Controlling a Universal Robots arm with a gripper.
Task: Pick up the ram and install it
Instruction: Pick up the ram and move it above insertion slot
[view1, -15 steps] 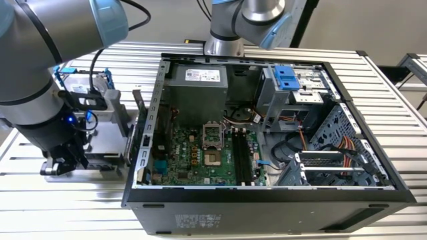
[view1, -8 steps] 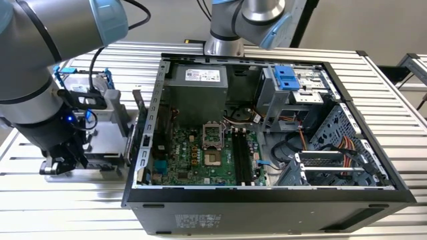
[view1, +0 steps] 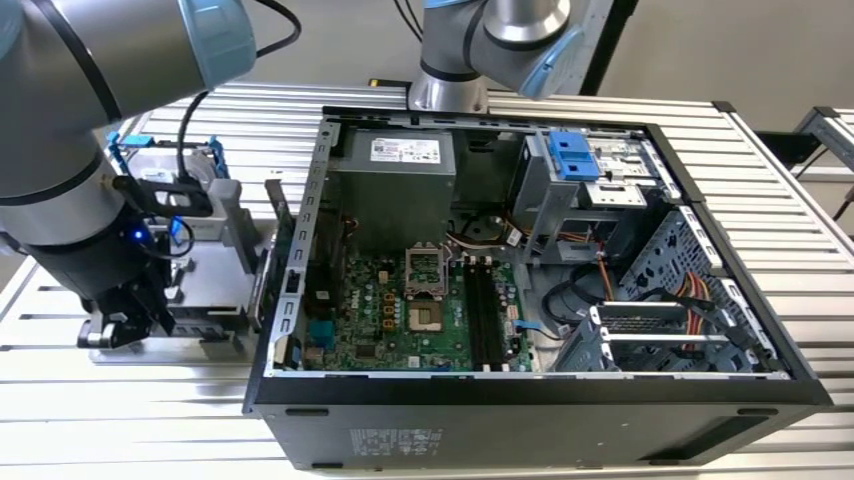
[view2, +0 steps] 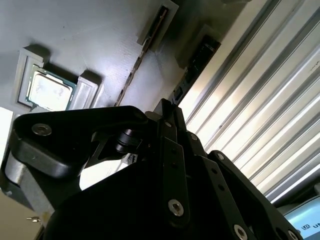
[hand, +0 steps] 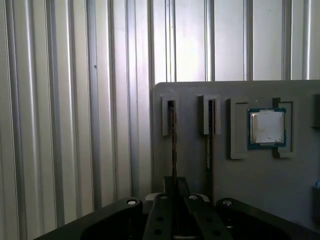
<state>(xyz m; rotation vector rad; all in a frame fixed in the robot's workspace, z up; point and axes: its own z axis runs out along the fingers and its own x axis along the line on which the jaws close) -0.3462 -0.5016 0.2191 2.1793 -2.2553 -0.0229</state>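
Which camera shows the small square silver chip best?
The first wrist view: the CPU chip faces it squarely in its tray recess. The second wrist view catches the chip slanted. In the exterior view the arm stands before the tray.

Ribbed metal tabletop (view1: 134, 420), glare on slats; plain grey wall (view1: 747, 50) behind.

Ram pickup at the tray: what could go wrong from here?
1. The ram stands on edge in a narrow slot of the holder; if the gripper is off-centre, the stick could tilt or bind.
2. A second stick stands in the next slot, likely close enough to get bumped.
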